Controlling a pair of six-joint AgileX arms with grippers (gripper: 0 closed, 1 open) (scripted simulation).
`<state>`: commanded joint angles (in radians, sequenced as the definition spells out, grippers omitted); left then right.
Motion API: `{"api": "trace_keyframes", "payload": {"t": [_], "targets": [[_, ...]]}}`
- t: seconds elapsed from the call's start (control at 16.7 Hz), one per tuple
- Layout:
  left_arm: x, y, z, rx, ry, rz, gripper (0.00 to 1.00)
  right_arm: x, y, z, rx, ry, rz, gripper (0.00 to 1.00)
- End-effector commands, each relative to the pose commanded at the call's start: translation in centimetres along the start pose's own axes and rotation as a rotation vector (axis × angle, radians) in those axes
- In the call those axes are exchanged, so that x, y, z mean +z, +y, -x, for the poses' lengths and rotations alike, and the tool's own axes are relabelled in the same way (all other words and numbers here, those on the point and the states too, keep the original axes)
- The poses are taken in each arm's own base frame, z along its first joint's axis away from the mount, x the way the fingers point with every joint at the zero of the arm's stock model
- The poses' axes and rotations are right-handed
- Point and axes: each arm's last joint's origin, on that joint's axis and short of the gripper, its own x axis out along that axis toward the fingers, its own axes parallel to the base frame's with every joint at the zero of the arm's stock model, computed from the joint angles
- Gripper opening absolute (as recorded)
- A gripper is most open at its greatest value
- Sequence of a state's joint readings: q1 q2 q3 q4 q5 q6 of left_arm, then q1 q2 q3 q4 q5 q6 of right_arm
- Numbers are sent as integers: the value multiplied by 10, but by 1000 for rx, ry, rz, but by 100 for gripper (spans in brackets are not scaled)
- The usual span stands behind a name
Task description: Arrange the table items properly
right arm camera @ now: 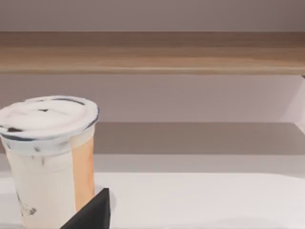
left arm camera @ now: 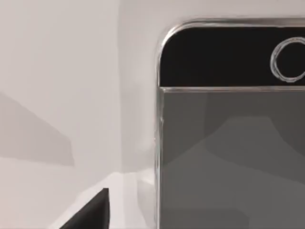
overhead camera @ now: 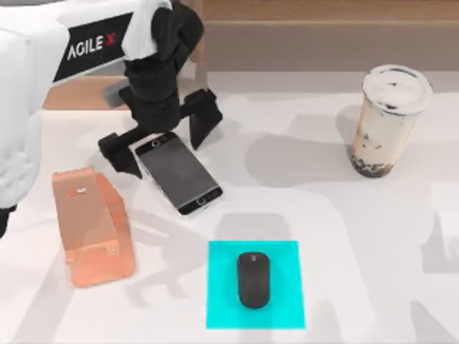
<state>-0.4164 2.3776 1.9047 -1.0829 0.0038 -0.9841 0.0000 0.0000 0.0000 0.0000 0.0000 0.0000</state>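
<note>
The black silver-edged smartphone [overhead camera: 178,173] lies flat on the white table [overhead camera: 351,236], slanted, left of centre. My left gripper [overhead camera: 161,138] hangs open over the phone's far end, one finger on each side of it. The left wrist view shows the smartphone [left arm camera: 228,143] close up, beside one dark fingertip [left arm camera: 90,213]. The black mouse [overhead camera: 253,279] rests on a cyan mat [overhead camera: 222,287] at the front. The cup of milky tea [overhead camera: 384,118] stands upright at the back right. In the right wrist view the cup [right arm camera: 45,152] stands just beyond a fingertip [right arm camera: 93,212] of my open right gripper.
A rose-gold phone stand [overhead camera: 91,228] sits at the front left, close to the phone. A wooden shelf [right arm camera: 152,52] runs along the back of the table. Bare tabletop lies between the phone and the cup.
</note>
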Motion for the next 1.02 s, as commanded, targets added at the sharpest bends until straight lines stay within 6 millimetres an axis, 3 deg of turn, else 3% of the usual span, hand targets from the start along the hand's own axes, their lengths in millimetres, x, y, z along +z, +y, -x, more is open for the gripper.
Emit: {"api": "trace_keyframes", "payload": {"t": [0.18,0.42,1.02], "targets": [[-17,-7,-16,11,9,0,100,0,0,0,0,0,0,100],[-17,-7,-17,12,9,2,100,0,0,0,0,0,0,100],[-17,-7,-17,12,9,2,25,0,0,0,0,0,0,100]]}}
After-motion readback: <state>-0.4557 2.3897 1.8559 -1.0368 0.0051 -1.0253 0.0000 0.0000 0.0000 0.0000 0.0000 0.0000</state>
